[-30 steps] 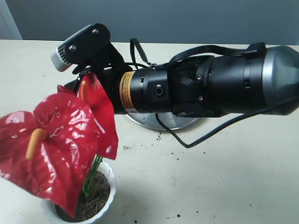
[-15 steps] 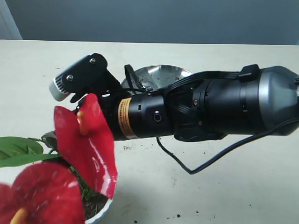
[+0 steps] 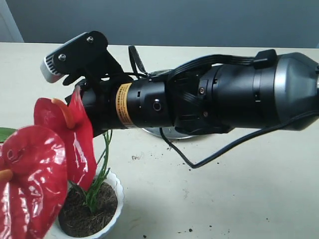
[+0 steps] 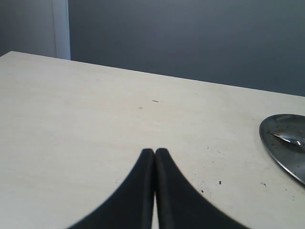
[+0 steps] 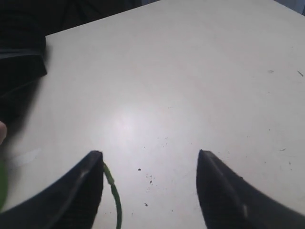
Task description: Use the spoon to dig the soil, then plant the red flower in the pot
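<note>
Flower (image 3: 30, 169) sits in the pot's (image 3: 115, 209) soil (image 3: 82, 219). Right gripper (image 5: 148, 155) gapes wide, empty, a stem (image 5: 113, 191) by one finger. Judged best: back off straight, not sideways.

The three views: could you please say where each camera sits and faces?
Exterior view: off the arms, facing the red flower in the pot; the right arm crosses it.
Left wrist view: on the left wrist, looking across the table past the shut left end effector.
Right wrist view: on the right wrist, looking down at table between the open right end effector's fingers.
Exterior and left wrist share the steel plate.
</note>
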Robot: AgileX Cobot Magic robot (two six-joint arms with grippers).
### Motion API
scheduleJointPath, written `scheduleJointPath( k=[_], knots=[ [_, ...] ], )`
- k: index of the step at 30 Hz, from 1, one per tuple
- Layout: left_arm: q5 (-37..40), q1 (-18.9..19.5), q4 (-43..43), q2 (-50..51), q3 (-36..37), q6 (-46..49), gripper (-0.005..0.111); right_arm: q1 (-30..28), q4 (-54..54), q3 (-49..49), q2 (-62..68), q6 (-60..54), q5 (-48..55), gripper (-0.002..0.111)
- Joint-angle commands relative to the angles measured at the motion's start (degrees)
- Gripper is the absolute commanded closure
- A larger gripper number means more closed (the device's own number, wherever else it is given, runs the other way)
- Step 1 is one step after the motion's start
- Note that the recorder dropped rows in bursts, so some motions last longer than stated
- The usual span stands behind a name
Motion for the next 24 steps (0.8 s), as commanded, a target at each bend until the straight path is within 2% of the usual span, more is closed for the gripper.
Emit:
scheduleJointPath(
  k=[1, 16, 24],
  knots=[
    [-0.7, -0.1, 0.2, -0.3, 0.1, -0.1, 0.106, 0.0, -0.5, -0.3, -0.2, -0.4, 0.8, 0.052],
    [-0.7, -0.1, 0.2, -0.3, 0.1, -0.1, 0.106, 0.0, -1.3, -4.1, -0.3, -1.5, 3.2, 0.052],
    [-0.7, -0.1, 0.2, -0.3, 0.1, -0.1, 0.106, 0.0, -1.4, -4.3, -2.0, -2.0, 8.7, 0.052]
  ],
)
